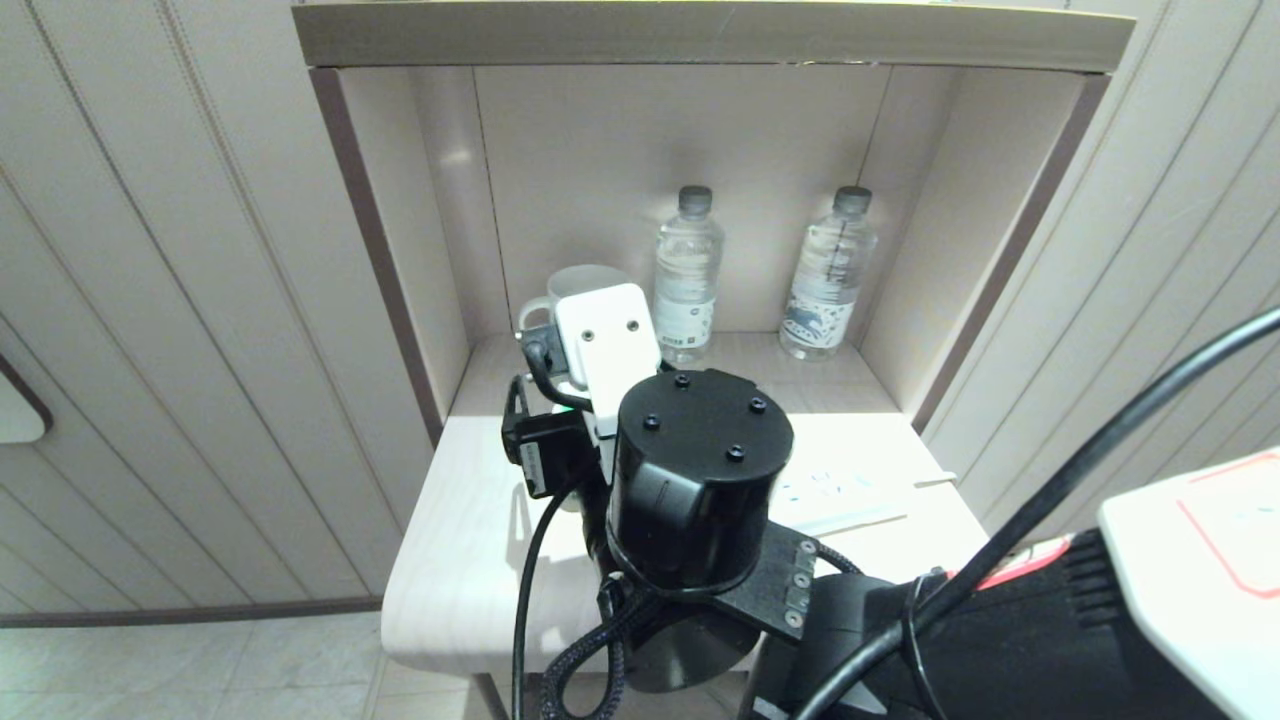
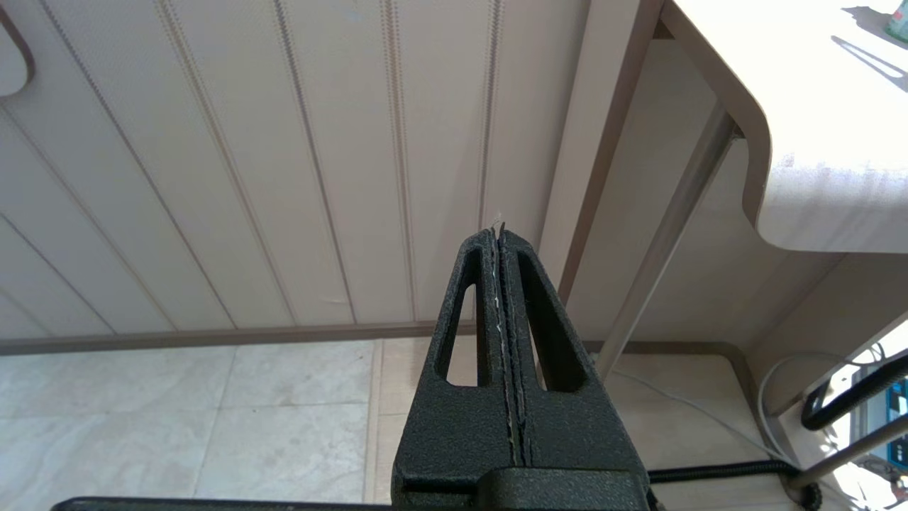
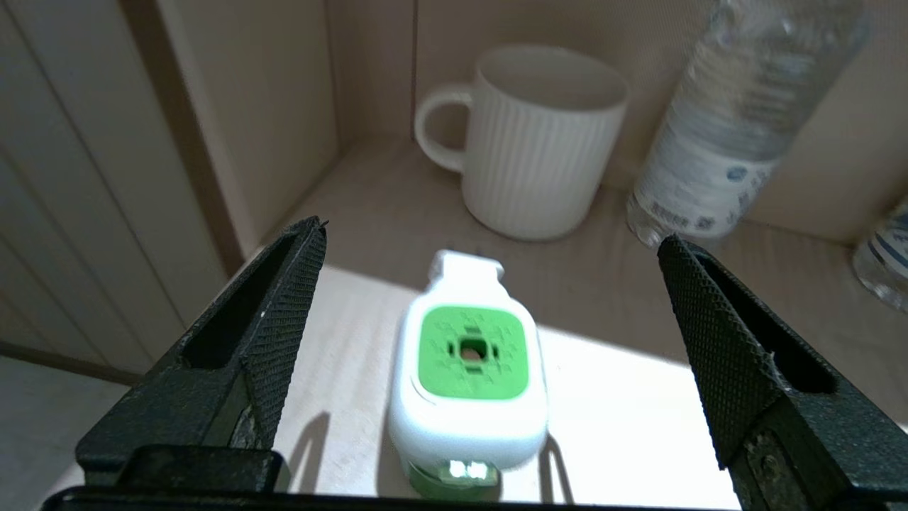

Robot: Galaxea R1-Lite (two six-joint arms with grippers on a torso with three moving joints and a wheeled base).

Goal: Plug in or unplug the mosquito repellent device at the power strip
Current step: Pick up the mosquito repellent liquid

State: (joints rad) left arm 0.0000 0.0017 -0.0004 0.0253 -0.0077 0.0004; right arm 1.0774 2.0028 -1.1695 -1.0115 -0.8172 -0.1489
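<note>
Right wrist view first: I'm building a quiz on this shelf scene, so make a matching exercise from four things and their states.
1. white-and-green mosquito repellent device
2. white ribbed mug
3. right gripper
4. left gripper

a. shut, beside the table
b. in the alcove's corner
c. open wide
d. on the tabletop, between the fingers, untouched

Pairs: 1-d, 2-b, 3-c, 4-a

The mosquito repellent device (image 3: 468,376) looks like smooth glossy white and green plastic, the ribbed mug (image 3: 539,142) matt ceramic, the water bottles (image 1: 686,275) clear plastic, the right gripper's fingers (image 3: 284,333) rough-textured black
</note>
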